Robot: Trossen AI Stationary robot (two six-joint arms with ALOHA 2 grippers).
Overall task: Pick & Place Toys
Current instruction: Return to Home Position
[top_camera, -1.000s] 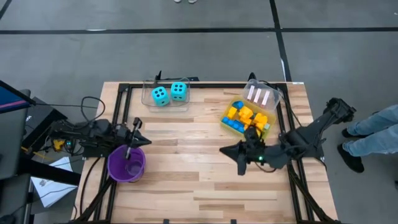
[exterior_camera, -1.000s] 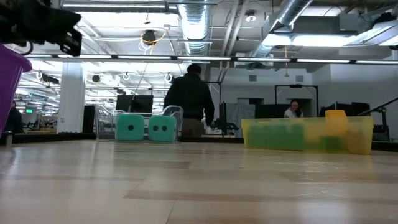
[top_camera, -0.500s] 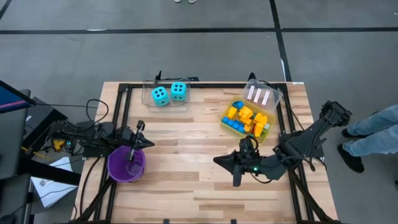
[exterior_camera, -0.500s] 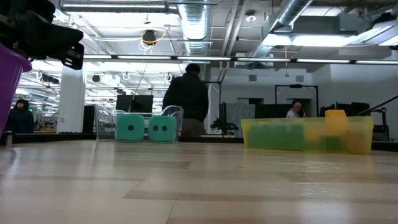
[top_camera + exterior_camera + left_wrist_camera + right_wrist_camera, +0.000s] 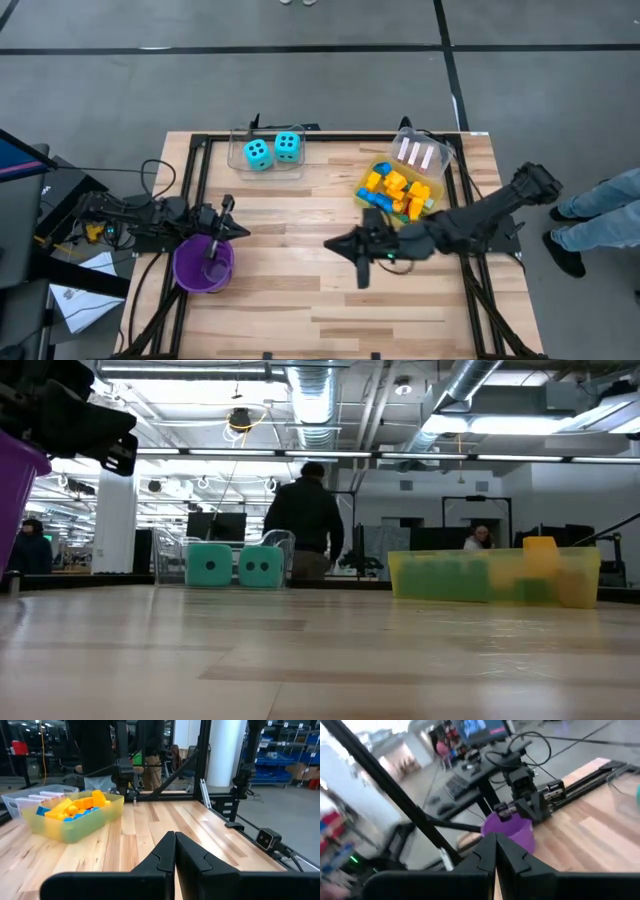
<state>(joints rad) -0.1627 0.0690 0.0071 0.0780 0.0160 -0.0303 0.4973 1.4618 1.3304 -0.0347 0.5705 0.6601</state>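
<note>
right gripper [image 5: 335, 243], fingers pressed together, hovers near the yellow bin [image 5: 360, 190].

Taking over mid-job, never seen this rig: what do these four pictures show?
Two dark robot arms work at a wooden table. One picture looks straight down, one looks level across the tabletop, and two come from cameras on the wrists. The left claw is by the purple cup; the right claw is over mid-table. Both are shut and hold nothing. Toward the back: two cyan dice, pink cards, and bricks in the yellow bin.
</note>
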